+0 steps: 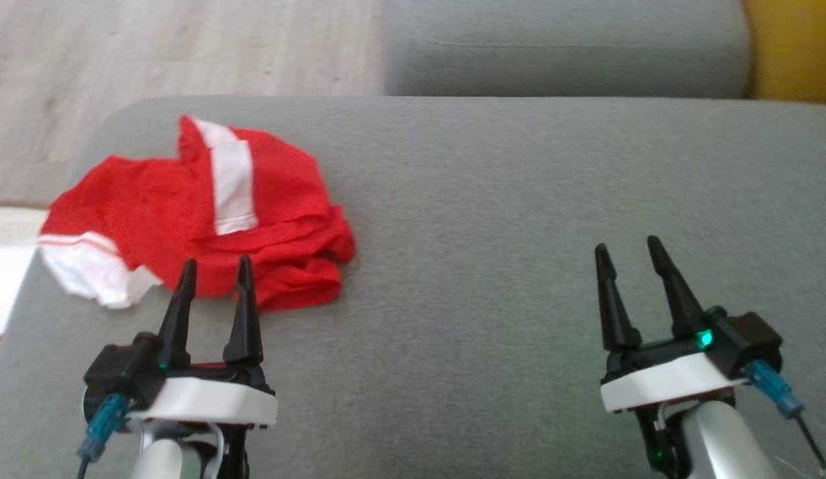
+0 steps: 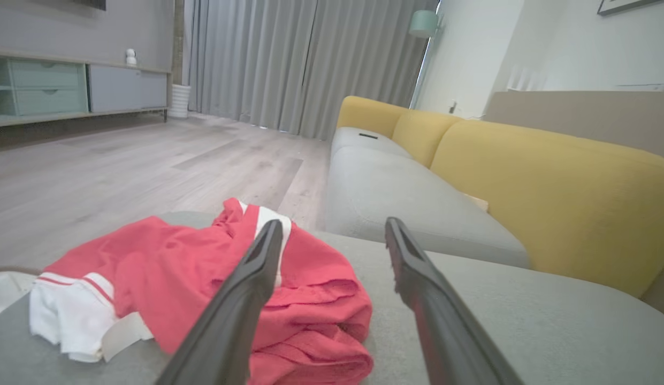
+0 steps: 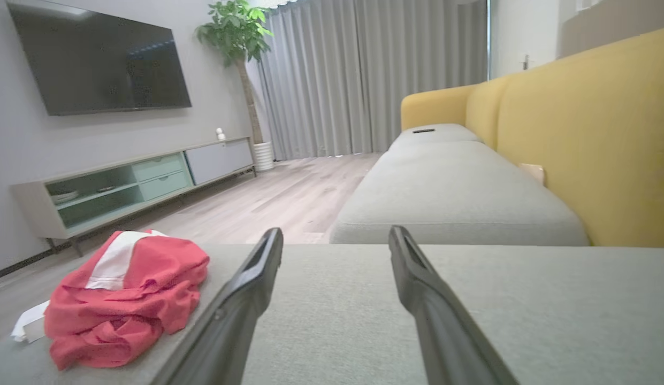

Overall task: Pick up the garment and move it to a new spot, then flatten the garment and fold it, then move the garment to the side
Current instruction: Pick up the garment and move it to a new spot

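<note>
While the red mesh garment [image 1: 160, 213] lies crumpled, left fingers [image 1: 245, 313] and right fingers [image 1: 612, 306] spread empty.

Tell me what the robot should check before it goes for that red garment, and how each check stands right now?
1. Open left gripper: ok, fingers apart.
2. Nothing in the right gripper: ok, open.
3. Reach to the garment: ok, it lies just ahead of the left gripper.
4. Whole garment on the cushion: cannot tell, its white hem reaches the left edge.
5. Room for a new spot: ok, bare cushion right of the garment.
6. Flat garment: not ok, crumpled.
</note>
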`<state>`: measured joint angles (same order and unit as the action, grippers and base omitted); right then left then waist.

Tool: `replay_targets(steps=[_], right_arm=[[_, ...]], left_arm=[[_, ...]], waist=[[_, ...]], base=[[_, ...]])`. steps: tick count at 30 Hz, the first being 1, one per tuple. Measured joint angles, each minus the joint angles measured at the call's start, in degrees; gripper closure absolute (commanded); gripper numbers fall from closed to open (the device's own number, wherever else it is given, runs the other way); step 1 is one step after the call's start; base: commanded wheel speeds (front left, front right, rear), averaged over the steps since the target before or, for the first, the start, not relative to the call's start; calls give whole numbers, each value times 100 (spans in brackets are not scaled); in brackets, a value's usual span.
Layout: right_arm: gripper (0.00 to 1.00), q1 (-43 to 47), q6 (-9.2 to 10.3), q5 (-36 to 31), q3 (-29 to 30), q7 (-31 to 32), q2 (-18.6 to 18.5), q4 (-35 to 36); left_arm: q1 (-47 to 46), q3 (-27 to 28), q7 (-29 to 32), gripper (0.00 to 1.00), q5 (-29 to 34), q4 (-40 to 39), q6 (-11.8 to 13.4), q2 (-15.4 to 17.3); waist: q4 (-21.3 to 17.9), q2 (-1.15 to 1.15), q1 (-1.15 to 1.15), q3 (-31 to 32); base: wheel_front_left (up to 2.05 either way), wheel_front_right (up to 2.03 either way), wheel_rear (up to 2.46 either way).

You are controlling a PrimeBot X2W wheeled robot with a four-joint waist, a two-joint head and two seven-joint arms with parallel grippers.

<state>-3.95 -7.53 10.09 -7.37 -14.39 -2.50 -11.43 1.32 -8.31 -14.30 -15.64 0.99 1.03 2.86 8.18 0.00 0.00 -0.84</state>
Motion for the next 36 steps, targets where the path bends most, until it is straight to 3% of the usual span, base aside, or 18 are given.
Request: replay_targets(steps=[13,19,33,36], right_arm=[[0,22,0,160,-334,1,-1,-40],[0,80,0,201,-376,1,-1,-40],[0,87,-1,197,-364,0,-1,-58],[0,38,0,132,-300,1,-2,-38]], left_arm=[[98,290,0,0,103,18,16,-4],[104,387,0,0,104,11,13,-3],[96,494,0,0,105,-59,37,-3],[18,513,-1,0,213,27,-65,-4]], waist=[[1006,0,0,122],[1293,0,0,141],[1179,0,0,-78],[1079,0,0,-243]], base=[[0,0,0],[0,0,0],[0,0,0],[0,0,0]])
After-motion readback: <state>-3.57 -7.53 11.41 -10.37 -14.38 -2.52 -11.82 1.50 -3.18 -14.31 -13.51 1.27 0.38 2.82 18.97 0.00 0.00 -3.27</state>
